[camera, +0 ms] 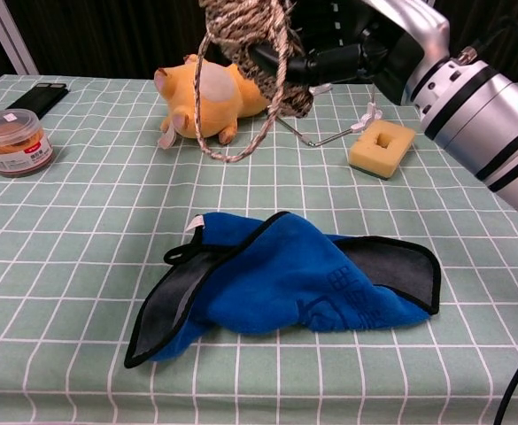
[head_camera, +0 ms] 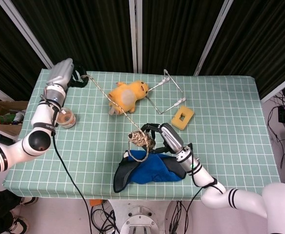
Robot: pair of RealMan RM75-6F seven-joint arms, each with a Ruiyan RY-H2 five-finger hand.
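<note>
Nearest the bottom edge of the head view lies a blue cloth (head_camera: 144, 168), crumpled on the green checked desk (head_camera: 230, 126). Just above it the right hand (head_camera: 158, 134) holds a rope bundle (head_camera: 141, 139) off the desk, its dark fingers (camera: 325, 60) curled around the coil. A loose loop hangs below the bundle at the top centre of the chest view. From the coil a single strand of rope (head_camera: 110, 101) runs taut and slantwise to the upper left of the head view, where the left hand (head_camera: 66, 74) holds its far end; its fingers look closed about the strand, though how they lie is too small to tell. The rope looks light, limp and rough, likely to sag or unwind wherever it is not held. By my judgement the wound middle of the coil is the safest place to grip, since a hold on one strand could pull the bundle apart. Below the left hand stands a small jar (head_camera: 66, 117). Further back lie a yellow plush toy (head_camera: 126, 94), a yellow sponge (head_camera: 182, 117) and a wire stand (head_camera: 169, 87). Only the head view shows the left hand and the full stretched strand. The chest view alone shows the hanging loop clearly and a black bar (camera: 35, 96) at its upper left.
</note>
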